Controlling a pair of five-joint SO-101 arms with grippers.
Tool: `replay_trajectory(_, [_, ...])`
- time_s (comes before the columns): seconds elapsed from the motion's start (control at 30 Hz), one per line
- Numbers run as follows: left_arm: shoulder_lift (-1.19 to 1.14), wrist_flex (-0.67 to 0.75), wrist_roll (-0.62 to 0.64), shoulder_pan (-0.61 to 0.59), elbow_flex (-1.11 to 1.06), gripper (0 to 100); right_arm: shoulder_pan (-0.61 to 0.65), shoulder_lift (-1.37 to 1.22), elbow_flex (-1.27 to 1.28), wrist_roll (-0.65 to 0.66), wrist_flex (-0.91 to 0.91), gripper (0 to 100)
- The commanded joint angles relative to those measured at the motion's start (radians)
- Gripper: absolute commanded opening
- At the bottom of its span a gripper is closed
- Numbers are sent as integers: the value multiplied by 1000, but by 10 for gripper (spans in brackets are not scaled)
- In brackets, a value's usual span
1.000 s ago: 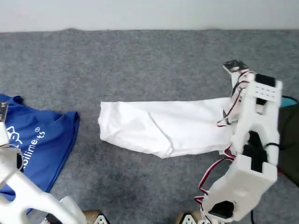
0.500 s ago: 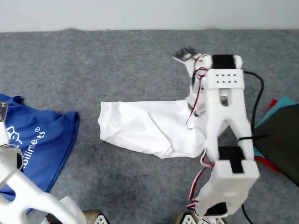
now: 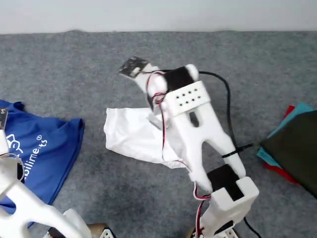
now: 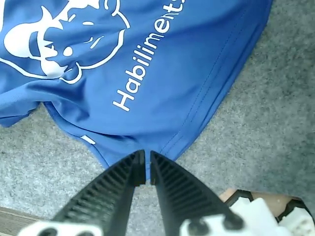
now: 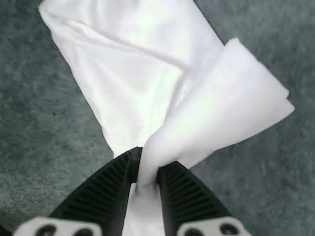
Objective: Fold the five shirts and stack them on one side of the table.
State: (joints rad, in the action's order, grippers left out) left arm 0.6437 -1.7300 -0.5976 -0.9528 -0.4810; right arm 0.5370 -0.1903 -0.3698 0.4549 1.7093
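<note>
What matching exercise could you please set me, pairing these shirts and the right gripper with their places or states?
1. white cloth shirt
2. blue cloth shirt with white print
3. stack of dark, teal and red cloth
4. right gripper

A. at the grey table's right edge
B. shut on fabric
C. at the table's left edge
D. mid-table, one end lifted and doubled over

Pairs: 1-D, 2-C, 3-A, 4-B.

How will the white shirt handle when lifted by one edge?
Likely floppy: the white shirt drapes and creases from the right claw pinching its edge. Probably light: that one pinch holds the flap up. The carpet-like table may snag the trailing part.
</note>
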Motion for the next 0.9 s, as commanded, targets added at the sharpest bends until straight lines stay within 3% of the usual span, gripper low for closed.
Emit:
replay_trajectory(0.0, [28,-15,8,6,4,37,39,-25,-52,-11,-18,10])
replay_trajectory(0.87, [28,-15,8,3,1,37,200,-464,-425,-46,-90,46])
